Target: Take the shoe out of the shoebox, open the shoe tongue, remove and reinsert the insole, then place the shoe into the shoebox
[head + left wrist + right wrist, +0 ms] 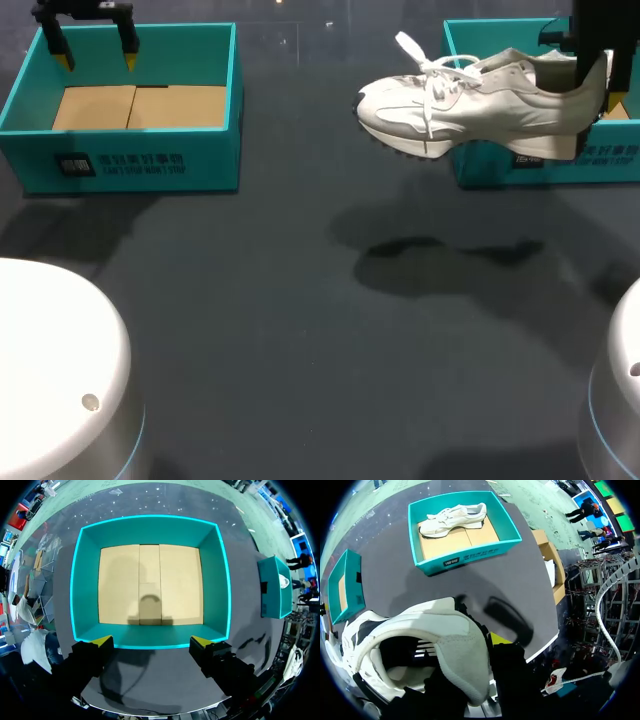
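A white shoe [470,105] hangs in the air in front of the right teal shoebox [545,165], toe pointing left and laces loose. My right gripper [598,95] is shut on its heel. In the right wrist view the heel collar [455,645] sits between the fingers, with one yellow tip [497,639] showing outside it. Beyond it the right shoebox [470,555] holds a second white shoe [452,519]. My left gripper [95,45] hovers open over the left teal shoebox [130,165]. Its yellow fingertips [102,641] stand above the near wall of that box [150,642], with nothing between them.
The left shoebox has only its bare cardboard floor [150,585] inside. Dark tabletop [300,300] stretches between and in front of the two boxes. Two white rounded robot bases [50,380] stand at the near corners.
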